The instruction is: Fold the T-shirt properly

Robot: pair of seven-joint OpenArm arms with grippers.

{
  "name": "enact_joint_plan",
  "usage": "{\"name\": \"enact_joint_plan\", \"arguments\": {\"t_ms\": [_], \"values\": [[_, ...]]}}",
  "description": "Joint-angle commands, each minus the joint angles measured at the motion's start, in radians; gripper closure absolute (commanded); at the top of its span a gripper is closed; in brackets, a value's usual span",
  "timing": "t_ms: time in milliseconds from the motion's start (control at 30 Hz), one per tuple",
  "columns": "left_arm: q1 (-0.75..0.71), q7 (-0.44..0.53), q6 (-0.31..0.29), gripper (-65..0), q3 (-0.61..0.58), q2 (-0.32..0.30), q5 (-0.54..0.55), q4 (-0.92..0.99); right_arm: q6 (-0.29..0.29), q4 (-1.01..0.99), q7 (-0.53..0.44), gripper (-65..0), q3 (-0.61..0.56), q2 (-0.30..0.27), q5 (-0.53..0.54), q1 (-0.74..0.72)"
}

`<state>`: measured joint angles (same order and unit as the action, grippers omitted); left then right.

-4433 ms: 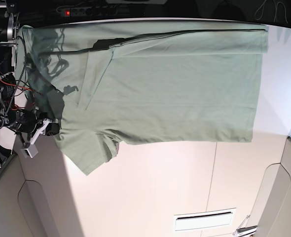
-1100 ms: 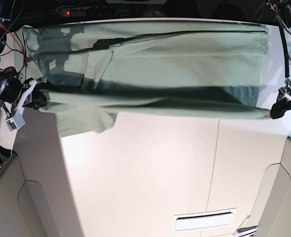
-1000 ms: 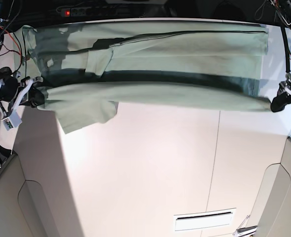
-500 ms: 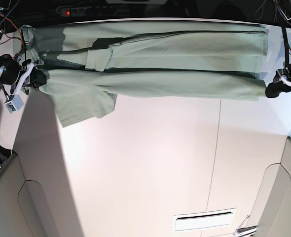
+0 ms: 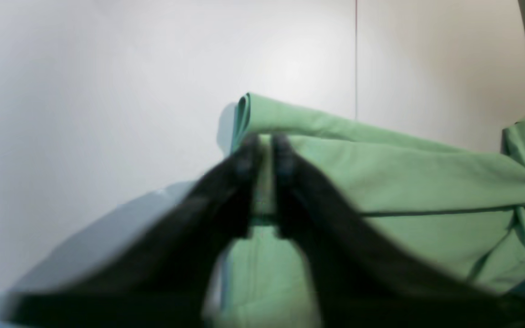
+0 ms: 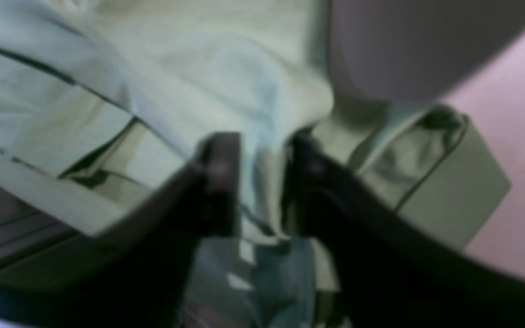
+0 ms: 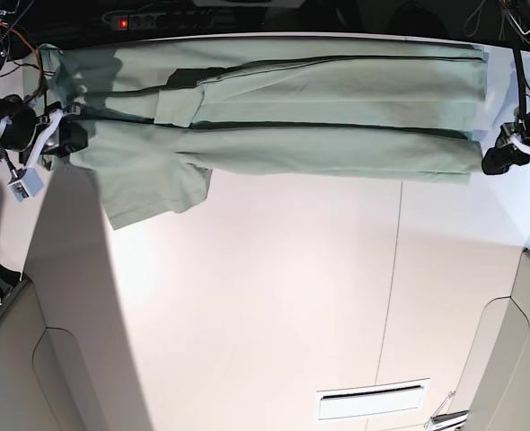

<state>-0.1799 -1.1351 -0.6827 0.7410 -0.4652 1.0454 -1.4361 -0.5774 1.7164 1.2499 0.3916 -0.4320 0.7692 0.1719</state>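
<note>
Pale sage-green knit, that's the T-shirt, lying as a long folded band along the far edge of the white worktop, running nearly from one end of that edge to the other. One short sleeve flops out toward me near the end where my right arm works.

From my left wrist camera, the left gripper sits right at the doubled-over end of the shirt. There's a narrow slit between its black fingers with green cloth showing through, but I honestly can't tell if it's pinching the fabric or just let go.

Right gripper is at the sleeve end, jaws parted, with bunched fabric sitting in the gap; the view is blurry, so I can't say whether it's actually gripping.

In the base view both grippers sit at the band's two ends.
</note>
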Motion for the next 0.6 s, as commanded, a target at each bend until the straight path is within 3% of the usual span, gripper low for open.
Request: {"name": "enact_joint_plan", "arguments": {"t_ms": [0,233,400,567], "values": [[0.008,0.030,-0.015,-19.2,0.007,-0.025,0.034,-0.018,-0.003,0.016,-0.041,-23.5,0.010,-0.016,0.013,-0.013],[0.021,0.065,-0.015,-19.8,0.016,-0.079,0.195,-0.018,-0.002,0.023,-0.122,-23.4,0.009,-0.016,0.012,-0.139],[0.045,0.066,-0.015,-19.8,0.072,-0.078,0.238,-0.018,-0.003,0.000,-0.197,-23.4,-0.006,-0.015,-0.060,-0.246],[0.047,0.069,-0.015,-19.8,0.093,-0.078,0.237,-0.018,-0.002,-0.142,-0.214,-23.4,-0.081,-0.014,-0.105,-0.314]]}}
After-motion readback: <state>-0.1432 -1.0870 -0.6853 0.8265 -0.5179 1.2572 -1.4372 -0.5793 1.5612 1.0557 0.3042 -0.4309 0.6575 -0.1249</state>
